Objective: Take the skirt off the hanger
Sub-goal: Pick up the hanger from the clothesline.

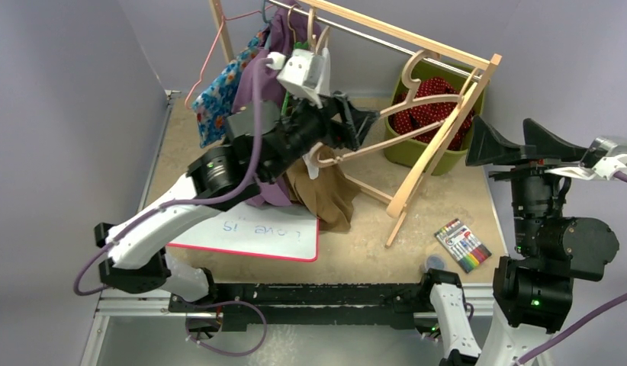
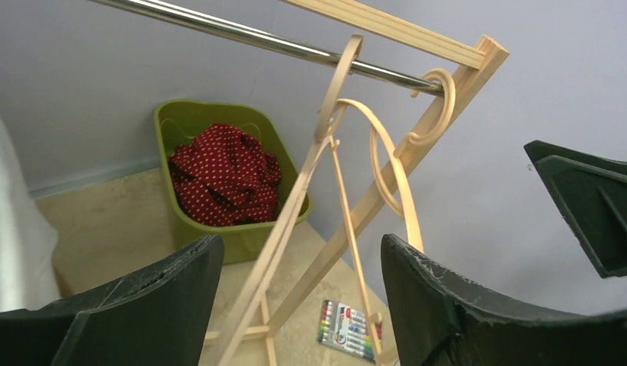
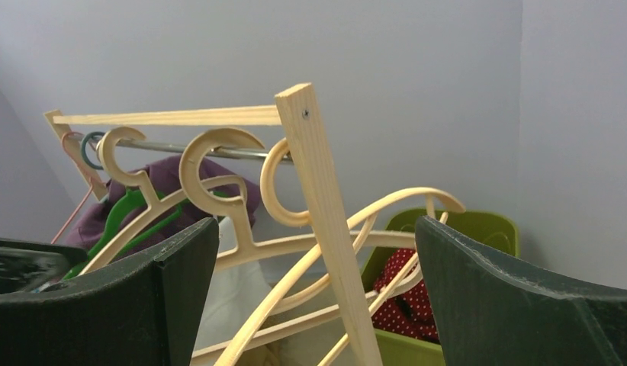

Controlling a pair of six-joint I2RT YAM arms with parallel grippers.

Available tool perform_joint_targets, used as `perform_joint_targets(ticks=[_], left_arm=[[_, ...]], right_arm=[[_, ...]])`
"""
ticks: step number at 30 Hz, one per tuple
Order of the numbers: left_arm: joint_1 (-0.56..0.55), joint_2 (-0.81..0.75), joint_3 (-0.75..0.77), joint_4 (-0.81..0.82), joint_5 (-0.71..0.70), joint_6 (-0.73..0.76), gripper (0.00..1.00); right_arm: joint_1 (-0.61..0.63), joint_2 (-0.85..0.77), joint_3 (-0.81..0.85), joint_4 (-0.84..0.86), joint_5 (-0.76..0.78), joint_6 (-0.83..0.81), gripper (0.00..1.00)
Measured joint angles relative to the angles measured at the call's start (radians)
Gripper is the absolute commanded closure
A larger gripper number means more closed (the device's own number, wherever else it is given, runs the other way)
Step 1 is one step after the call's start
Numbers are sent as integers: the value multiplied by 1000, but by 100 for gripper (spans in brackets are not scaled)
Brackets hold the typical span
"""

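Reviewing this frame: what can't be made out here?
- Top view: the left arm covers the top of the brown garment; whether it still hangs from a hanger is unclear.
- Top view: that arm hides the whiteboard's left side.
- Left wrist view: marker pack partly behind a hanger, print too small.

Rack [image 1: 406, 36] across the back of the desk [image 1: 356, 244].
Garments [image 1: 219, 99] hang at its left end, hangers [image 1: 408, 72] toward its right. The bin [image 1: 453, 162], cloth [image 1: 421, 114] inside, sits behind the right leg. The whiteboard [image 1: 257, 229] lies near left, the skirt [image 1: 329, 198] just right of it, the marker pack [image 1: 463, 245] near right.
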Motion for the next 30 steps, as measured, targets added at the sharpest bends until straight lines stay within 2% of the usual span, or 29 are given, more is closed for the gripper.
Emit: perform_joint_targets(ticks=[4,9,14,18,22,30], left_arm=[[0,-93,-45,-71,-50,30,21],[0,-151,-45,-144,-181,80,32],[23,-90,86,-243,-303,125,36],[124,1,206,-311,-292,127,39],[207,74,254,-351,-273,132,40],[240,165,272,-377,-217,140,46]], right_arm=[[24,-22,-45,1,0,-6,1],[44,-58,-121,-2,4,-12,1],[74,-98,-150,-59,56,-32,1],[113,-147,-150,-114,122,-59,1],[149,-202,-150,-177,182,-80,1],[171,-218,-182,-288,218,-101,1]])
